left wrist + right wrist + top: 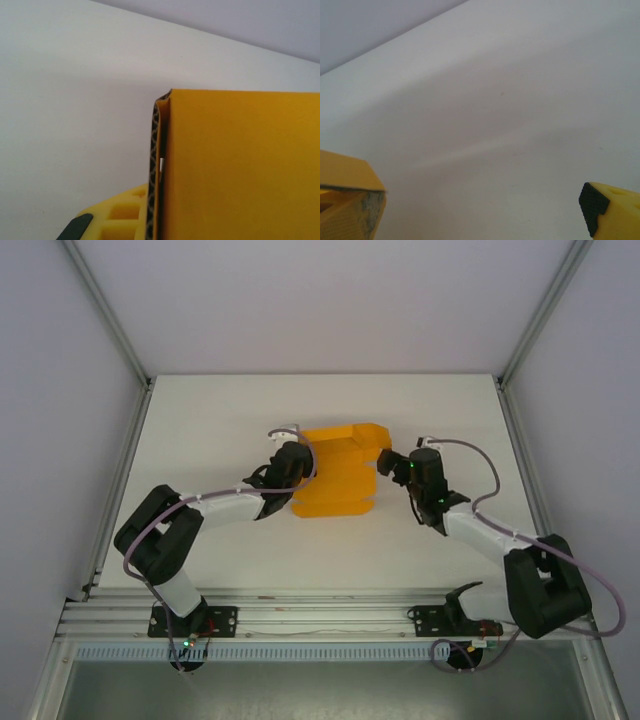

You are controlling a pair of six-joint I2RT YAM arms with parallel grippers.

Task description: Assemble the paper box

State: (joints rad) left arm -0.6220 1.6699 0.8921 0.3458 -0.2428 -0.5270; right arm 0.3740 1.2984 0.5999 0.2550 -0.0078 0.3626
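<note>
Top view: the paper box (335,472) sits mid-frame on the white counter (220,420), half folded. My left end effector (298,458) is at its left edge and my right end effector (387,462) is at its right edge.

Left wrist view: the left one's clenched on an upright orange wall, dark pad (155,150) lower left, clear of the card.

Right wrist view: jaws spread wide with bare counter between them, black fingertip (592,207) lower right.
</note>
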